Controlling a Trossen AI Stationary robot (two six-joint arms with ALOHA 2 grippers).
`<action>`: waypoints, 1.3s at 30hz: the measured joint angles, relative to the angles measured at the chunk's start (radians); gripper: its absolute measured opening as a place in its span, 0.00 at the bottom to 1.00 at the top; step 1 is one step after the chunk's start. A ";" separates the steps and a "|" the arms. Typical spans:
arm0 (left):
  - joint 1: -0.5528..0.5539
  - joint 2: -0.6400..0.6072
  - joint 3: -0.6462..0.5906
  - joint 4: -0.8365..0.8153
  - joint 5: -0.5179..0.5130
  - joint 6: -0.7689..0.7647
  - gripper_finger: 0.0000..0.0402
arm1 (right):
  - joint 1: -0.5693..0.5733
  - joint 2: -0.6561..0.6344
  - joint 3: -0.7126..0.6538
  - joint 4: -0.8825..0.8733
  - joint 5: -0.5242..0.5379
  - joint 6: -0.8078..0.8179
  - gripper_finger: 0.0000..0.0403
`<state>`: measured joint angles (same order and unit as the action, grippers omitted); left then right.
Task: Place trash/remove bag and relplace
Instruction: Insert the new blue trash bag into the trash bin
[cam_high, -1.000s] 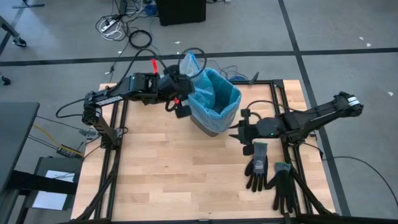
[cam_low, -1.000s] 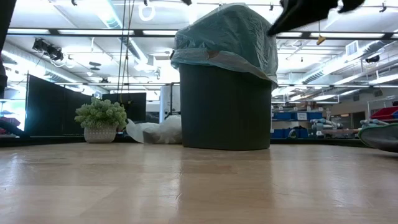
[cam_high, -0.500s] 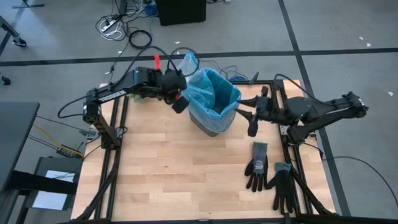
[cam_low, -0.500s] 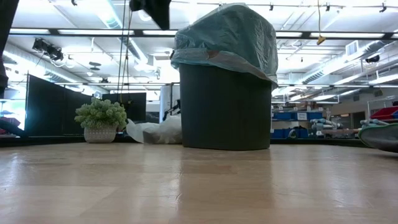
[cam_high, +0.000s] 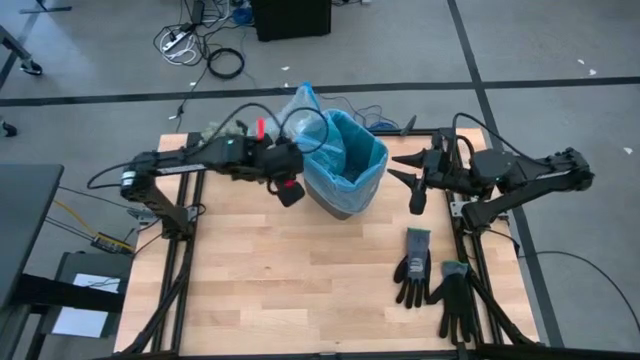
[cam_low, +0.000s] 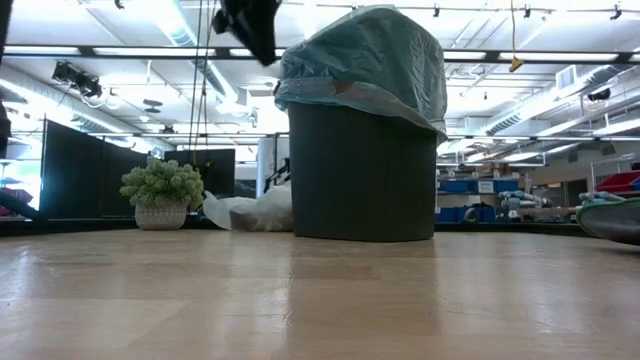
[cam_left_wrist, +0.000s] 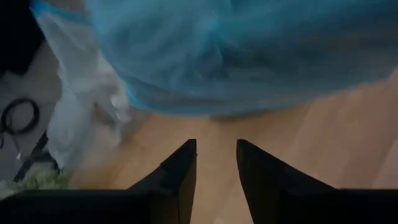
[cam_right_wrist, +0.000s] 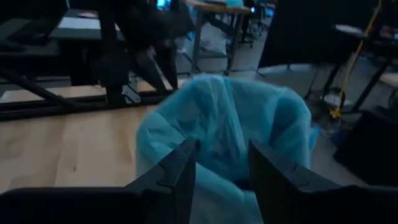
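Two grippers flank the black bin, whose inside is hidden by its light-blue liner; no trash can be made out. The left gripper at the bin's nine o'clock and the right gripper at three o'clock both stand parted, holding nothing. The low view shows the grey-white bag lying behind the bin, beside a green clump.

Lying under the table: grey floor crossed by dark lines, cables trailing over it. Standing at the far edge, a black cabinet. Glowing overhead, ceiling lights; sitting beyond the tabletop, dark partitions and blue bins.
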<state>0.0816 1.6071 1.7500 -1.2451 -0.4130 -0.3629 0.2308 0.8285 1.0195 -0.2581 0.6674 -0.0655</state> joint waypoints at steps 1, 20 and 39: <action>-0.007 -0.026 -0.024 0.041 -0.018 -0.003 0.31 | -0.002 -0.009 0.000 -0.020 0.000 0.018 0.33; 0.012 -0.417 -0.742 0.853 -0.088 0.222 0.31 | -0.006 -0.069 0.000 -0.020 -0.036 0.082 0.30; 0.137 -0.407 -0.856 1.093 -0.013 0.012 0.31 | -0.041 -0.068 0.000 -0.013 -0.042 0.177 0.29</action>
<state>0.2188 1.1999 0.8943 -0.1522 -0.4257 -0.3511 0.1897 0.7605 1.0195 -0.2710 0.6258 0.1116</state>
